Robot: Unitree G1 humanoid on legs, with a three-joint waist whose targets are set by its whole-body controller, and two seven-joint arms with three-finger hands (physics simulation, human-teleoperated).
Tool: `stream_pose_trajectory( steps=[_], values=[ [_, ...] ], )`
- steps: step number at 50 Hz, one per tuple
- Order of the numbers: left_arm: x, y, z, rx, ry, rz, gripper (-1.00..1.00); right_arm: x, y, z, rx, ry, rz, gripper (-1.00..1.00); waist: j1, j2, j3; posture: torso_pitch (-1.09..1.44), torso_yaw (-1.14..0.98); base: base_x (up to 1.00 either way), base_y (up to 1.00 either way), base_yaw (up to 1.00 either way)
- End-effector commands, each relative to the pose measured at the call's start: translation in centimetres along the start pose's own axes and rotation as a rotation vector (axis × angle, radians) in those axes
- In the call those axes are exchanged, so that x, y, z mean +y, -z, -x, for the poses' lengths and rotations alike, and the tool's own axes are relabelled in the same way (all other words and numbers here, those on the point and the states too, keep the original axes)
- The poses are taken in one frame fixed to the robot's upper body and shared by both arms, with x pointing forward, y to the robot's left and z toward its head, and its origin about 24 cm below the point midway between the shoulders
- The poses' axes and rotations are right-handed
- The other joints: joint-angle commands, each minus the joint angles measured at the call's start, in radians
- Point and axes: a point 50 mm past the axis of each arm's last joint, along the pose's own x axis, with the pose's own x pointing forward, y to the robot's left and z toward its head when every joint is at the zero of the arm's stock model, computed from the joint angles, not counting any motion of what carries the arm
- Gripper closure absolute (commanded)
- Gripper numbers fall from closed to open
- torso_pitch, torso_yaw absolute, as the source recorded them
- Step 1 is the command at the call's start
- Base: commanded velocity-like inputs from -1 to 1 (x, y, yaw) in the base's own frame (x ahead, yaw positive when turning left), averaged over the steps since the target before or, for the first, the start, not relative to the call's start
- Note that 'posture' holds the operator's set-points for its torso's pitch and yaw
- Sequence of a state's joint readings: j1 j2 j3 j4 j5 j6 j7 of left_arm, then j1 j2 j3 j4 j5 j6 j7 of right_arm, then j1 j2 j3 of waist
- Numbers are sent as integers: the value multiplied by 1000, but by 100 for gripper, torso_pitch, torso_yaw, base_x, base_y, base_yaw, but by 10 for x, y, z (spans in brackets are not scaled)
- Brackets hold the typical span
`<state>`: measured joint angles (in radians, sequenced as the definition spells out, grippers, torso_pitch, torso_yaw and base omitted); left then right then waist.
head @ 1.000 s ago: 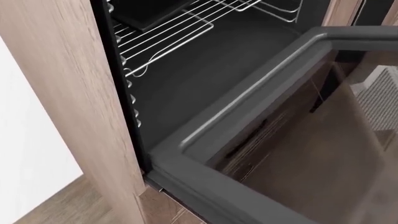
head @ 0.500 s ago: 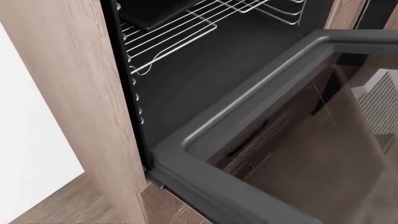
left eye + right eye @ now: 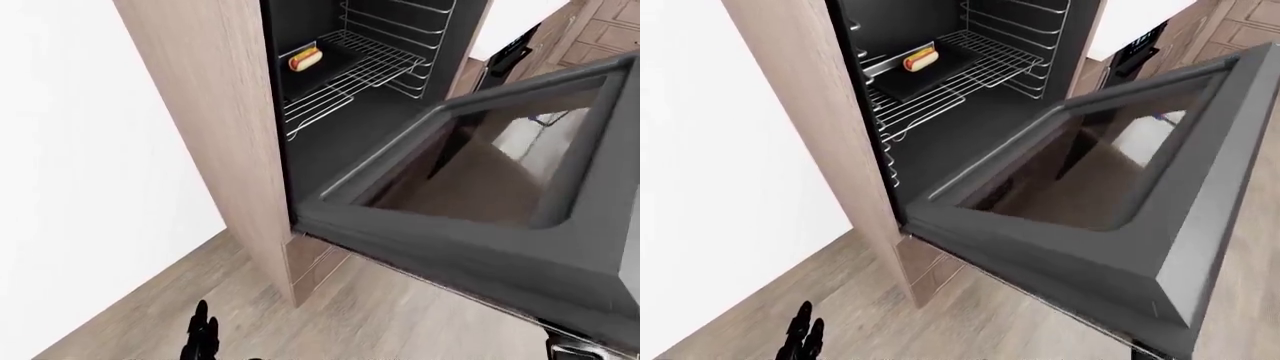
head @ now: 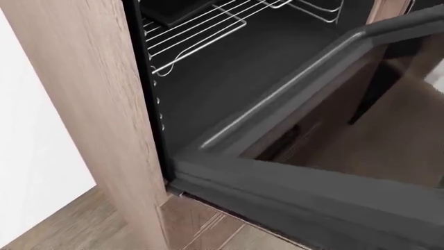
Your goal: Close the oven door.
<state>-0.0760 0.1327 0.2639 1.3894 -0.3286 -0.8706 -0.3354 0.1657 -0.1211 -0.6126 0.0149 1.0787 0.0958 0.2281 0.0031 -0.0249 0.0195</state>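
My left hand (image 3: 203, 337) shows, a small black shape at the bottom left of the left-eye view, low over the wood floor (image 3: 330, 315); its dark fingers point upward and touch nothing, but I cannot tell whether they are spread or curled. A dark shape, likely my right hand, shows at the door's lower edge at the bottom right of both eye views. At the far left stands a white wall (image 3: 90, 172), and next to it runs the wooden cabinet side (image 3: 220, 127) that frames the oven. Just right of that panel the dark oven cavity (image 3: 350, 127) gapes open. Inside it, a wire rack (image 3: 970, 71) spans the cavity at the top of the eye views, with rack guides up the far side wall. A black tray (image 3: 915, 71) lies on the rack, and a hot dog (image 3: 920, 58) in its bun rests on the tray, toward the upper left of the cavity. To the right and lower down, the oven door (image 3: 1110, 247) hangs open, hinged at the bottom of the cavity and tilted up partway rather than lying flat. Its dark grey frame surrounds a glass pane (image 3: 1110, 172) that reflects the room. At the top right, beyond the door, wooden cabinets (image 3: 600, 34) show, and a second dark appliance (image 3: 505, 56) stands under a white counter.
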Motion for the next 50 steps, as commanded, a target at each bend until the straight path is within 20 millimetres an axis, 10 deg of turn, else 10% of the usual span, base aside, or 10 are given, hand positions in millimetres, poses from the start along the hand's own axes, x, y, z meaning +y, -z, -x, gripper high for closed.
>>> stream_pose_trajectory(
  steps=[1,50],
  values=[
    [1,-9,-5,-56,2,-14,-100,20,-8,-6,-29,-61,49,-100,-1,0,-12,0,0,0,0,0],
    [0,-9,-5,-57,3,-5,-100,300,-16,-87,101,-611,253,-100,2,0,-13,0,0,0,0,0]
  ],
)
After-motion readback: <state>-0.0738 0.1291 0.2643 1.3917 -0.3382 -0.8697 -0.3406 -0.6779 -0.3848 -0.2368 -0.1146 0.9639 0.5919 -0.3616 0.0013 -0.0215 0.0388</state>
